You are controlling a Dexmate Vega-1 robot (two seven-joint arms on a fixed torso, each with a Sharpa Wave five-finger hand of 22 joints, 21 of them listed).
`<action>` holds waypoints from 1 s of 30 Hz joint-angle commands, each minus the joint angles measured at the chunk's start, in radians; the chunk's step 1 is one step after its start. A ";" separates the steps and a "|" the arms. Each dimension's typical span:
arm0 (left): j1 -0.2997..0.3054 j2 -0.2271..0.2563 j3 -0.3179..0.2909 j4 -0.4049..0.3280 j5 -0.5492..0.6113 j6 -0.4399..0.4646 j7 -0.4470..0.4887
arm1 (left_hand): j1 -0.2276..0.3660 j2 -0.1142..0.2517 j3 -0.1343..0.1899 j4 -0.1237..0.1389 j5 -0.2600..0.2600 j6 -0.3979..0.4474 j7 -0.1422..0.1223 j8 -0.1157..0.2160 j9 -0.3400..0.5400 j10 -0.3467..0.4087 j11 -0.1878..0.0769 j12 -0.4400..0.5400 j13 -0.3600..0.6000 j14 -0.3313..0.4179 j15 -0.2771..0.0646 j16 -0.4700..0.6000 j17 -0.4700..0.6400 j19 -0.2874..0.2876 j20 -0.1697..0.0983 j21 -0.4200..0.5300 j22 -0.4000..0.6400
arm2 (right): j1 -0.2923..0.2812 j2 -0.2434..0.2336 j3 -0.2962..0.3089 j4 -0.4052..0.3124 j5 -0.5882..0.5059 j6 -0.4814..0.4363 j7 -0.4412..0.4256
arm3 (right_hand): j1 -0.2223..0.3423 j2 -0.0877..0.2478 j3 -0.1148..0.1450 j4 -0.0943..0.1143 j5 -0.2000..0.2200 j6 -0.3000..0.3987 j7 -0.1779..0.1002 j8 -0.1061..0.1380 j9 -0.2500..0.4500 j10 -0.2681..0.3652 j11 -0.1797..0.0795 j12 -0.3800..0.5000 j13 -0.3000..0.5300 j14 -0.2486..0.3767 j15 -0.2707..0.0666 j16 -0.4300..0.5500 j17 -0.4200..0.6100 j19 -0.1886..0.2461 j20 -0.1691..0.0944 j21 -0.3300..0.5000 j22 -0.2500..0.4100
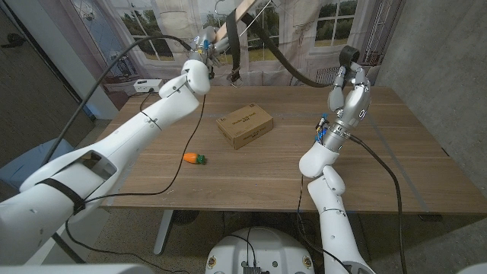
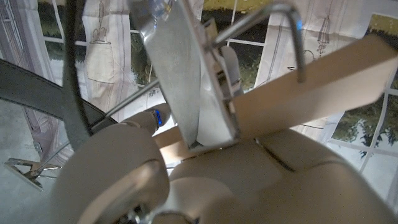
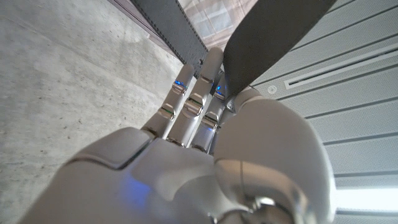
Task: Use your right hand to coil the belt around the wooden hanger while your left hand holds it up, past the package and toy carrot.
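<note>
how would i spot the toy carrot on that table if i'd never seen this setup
Start at the wooden table and find the brown package lying near its middle. From there look toward the robot and to its left, where the toy carrot lies alone on bare wood. It is the small orange piece with a green tip, far brighter and smaller than the box.

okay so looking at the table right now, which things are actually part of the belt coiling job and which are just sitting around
Part of the job:
- wooden hanger, held up by the left hand
- belt, hanging from the hanger, its end held by the right hand

Just lying about:
- package, a cardboard box mid-table
- toy carrot, lying on the table
- white device at the far left corner
</note>
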 commanded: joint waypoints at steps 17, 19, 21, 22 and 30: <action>-0.241 0.067 0.338 -0.002 0.419 0.102 -0.356 | 0.014 -0.014 -0.003 -0.005 -0.006 0.029 -0.005 -0.014 -0.015 -0.013 -0.012 0.005 0.001 -0.009 0.001 0.009 0.002 -0.013 -0.055 -0.004 0.002 | 0.168 -0.225 -0.122 0.019 -0.178 0.138 0.001 | -0.003 0.008 0.001 0.000 0.005 0.048 0.031 0.129 0.294 0.080 -0.018 0.034 0.134 0.006 -0.065 -0.010 0.001 -0.003 -0.029 0.013 0.001; -0.244 0.071 0.344 -0.003 0.447 0.086 -0.380 | 0.014 -0.015 -0.003 -0.004 -0.005 0.029 -0.007 -0.015 -0.015 -0.012 -0.009 0.005 0.001 -0.018 0.001 -0.001 -0.008 -0.016 -0.055 -0.003 0.005 | 0.195 -0.258 -0.155 0.040 -0.151 0.114 0.001 | -0.003 0.008 0.001 0.000 0.005 0.047 0.032 0.130 0.296 0.078 -0.018 0.034 0.134 0.006 -0.065 -0.010 0.001 -0.002 -0.030 0.014 0.001; -0.251 0.075 0.354 -0.003 0.476 0.070 -0.414 | 0.014 -0.016 -0.003 -0.004 -0.005 0.031 -0.006 -0.015 -0.016 -0.014 -0.010 0.005 0.001 -0.014 0.001 0.003 -0.005 -0.014 -0.055 -0.005 0.002 | 0.235 -0.308 -0.206 0.067 -0.114 0.073 0.001 | -0.003 0.008 0.001 0.000 0.005 0.049 0.033 0.130 0.293 0.079 -0.018 0.034 0.134 0.007 -0.065 -0.010 0.001 -0.001 -0.029 0.016 0.001; -0.248 0.073 0.349 -0.002 0.482 0.067 -0.418 | 0.015 -0.017 -0.003 -0.004 -0.005 0.030 -0.007 -0.015 -0.015 -0.014 -0.008 0.005 0.001 -0.016 0.002 -0.001 -0.010 -0.014 -0.055 -0.006 0.000 | 0.235 -0.329 -0.228 0.065 -0.092 0.054 0.001 | -0.003 0.008 0.001 -0.001 0.005 0.049 0.031 0.129 0.293 0.080 -0.018 0.034 0.132 0.007 -0.065 -0.010 0.001 0.000 -0.029 0.016 0.001; -0.242 0.084 0.336 0.009 0.529 -0.035 -0.475 | 0.016 -0.020 -0.003 -0.003 -0.003 0.030 -0.010 -0.018 -0.016 -0.016 -0.008 0.004 0.001 -0.013 0.001 0.000 -0.010 -0.019 -0.054 -0.004 0.003 | 0.351 -0.504 -0.437 0.120 0.090 -0.124 0.001 | -0.004 0.008 0.000 -0.001 0.005 0.049 0.030 0.129 0.291 0.077 -0.018 0.034 0.135 0.007 -0.065 -0.012 0.001 -0.003 -0.030 0.018 0.000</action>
